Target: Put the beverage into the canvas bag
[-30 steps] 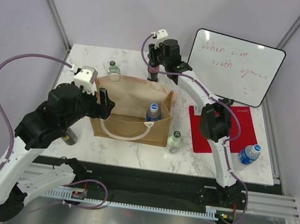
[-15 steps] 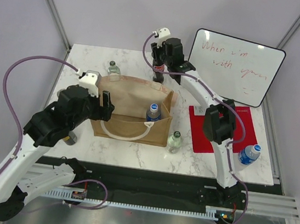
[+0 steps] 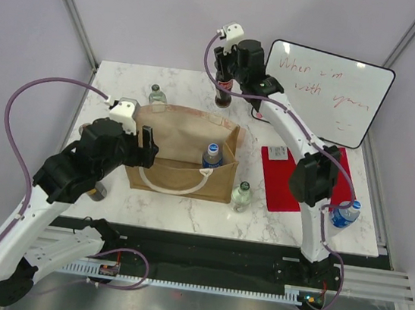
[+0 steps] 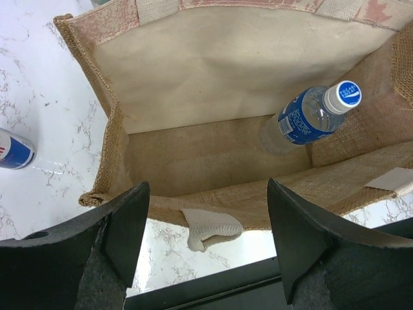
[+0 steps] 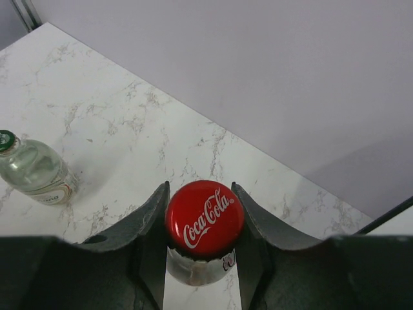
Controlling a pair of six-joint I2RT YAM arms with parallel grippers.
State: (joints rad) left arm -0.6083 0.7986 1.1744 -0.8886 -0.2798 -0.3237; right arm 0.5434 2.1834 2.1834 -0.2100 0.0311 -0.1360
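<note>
The tan canvas bag [image 3: 187,138] stands open at the table's middle, its pale inner wall [image 4: 213,84] filling the left wrist view. A blue-labelled water bottle [image 3: 213,156] leans inside at its right end [image 4: 310,116]. My left gripper [image 3: 146,147] is open at the bag's left end, its fingers straddling the near wall and a white handle [image 4: 210,227] without pinching them. Behind the bag, my right gripper [image 3: 226,69] is shut on the neck of a cola bottle [image 3: 225,88], the beverage, held off the table. Its red cap [image 5: 204,218] sits between the fingers.
A green-capped bottle [image 3: 155,93] stands behind the bag's left corner [image 5: 32,169]. Another one [image 3: 242,195] stands in front of the bag's right end. A water bottle [image 3: 344,213] is beside a red mat [image 3: 307,180]. There is a whiteboard [image 3: 324,94] at the back right and a can [image 4: 13,150] left of the bag.
My right gripper has lifted the cola bottle off the table and carried it a little to the right. My left arm shifted slightly, then held still at the bag.
</note>
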